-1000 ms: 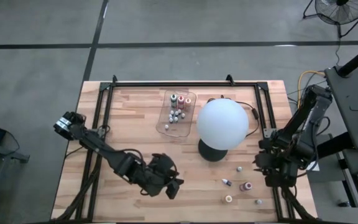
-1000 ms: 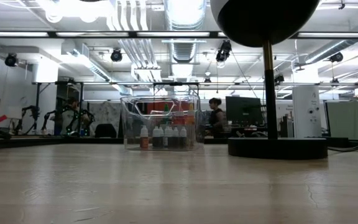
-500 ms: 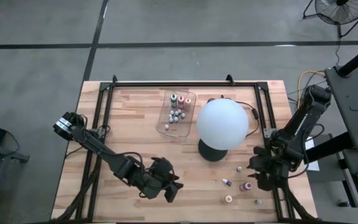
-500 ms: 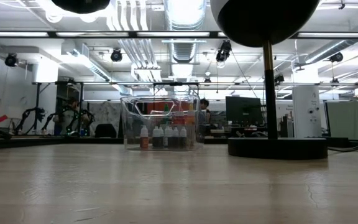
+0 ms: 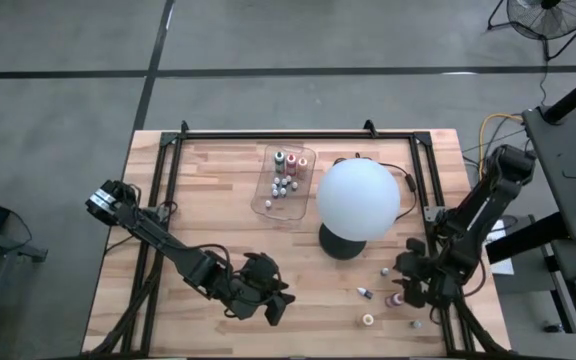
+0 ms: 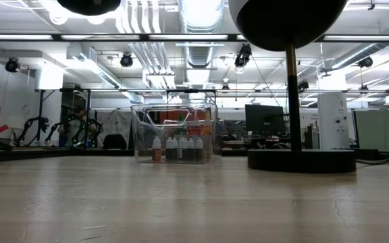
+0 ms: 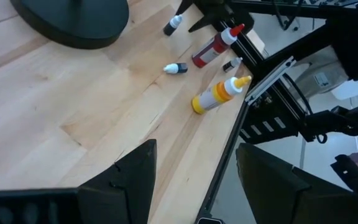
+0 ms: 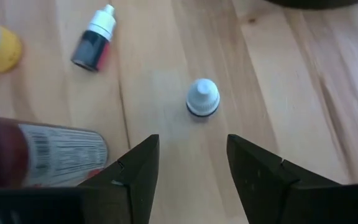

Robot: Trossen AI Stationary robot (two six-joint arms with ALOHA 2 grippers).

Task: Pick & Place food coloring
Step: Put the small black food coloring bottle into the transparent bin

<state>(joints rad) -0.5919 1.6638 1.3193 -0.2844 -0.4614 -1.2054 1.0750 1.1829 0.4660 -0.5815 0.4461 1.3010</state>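
Observation:
Several food coloring bottles lie loose on the table's near right. They are a red one, a yellow one, a dark one with a white cap and a small white-capped one standing upright. My right gripper hangs low over them, open and slanting down. The white-capped bottle stands just ahead of its fingers, and the red bottle lies beside one finger. More food coloring bottles stand in the clear tray at the far middle. My left gripper is open near the front edge, with nothing between its fingers. My right gripper has one finger right beside the red bottle's labelled side. The finger covers the bottle's edge, so I cannot tell whether they touch. Nothing is between the fingers.
A big white globe on a black base stands between the tray and the loose bottles. A cable runs behind it. Black frame rails border the table on the right.
My right gripper has come down toward the loose bottles and a little toward the table's left, and its wrist has rolled. The bottles have stayed where they were.

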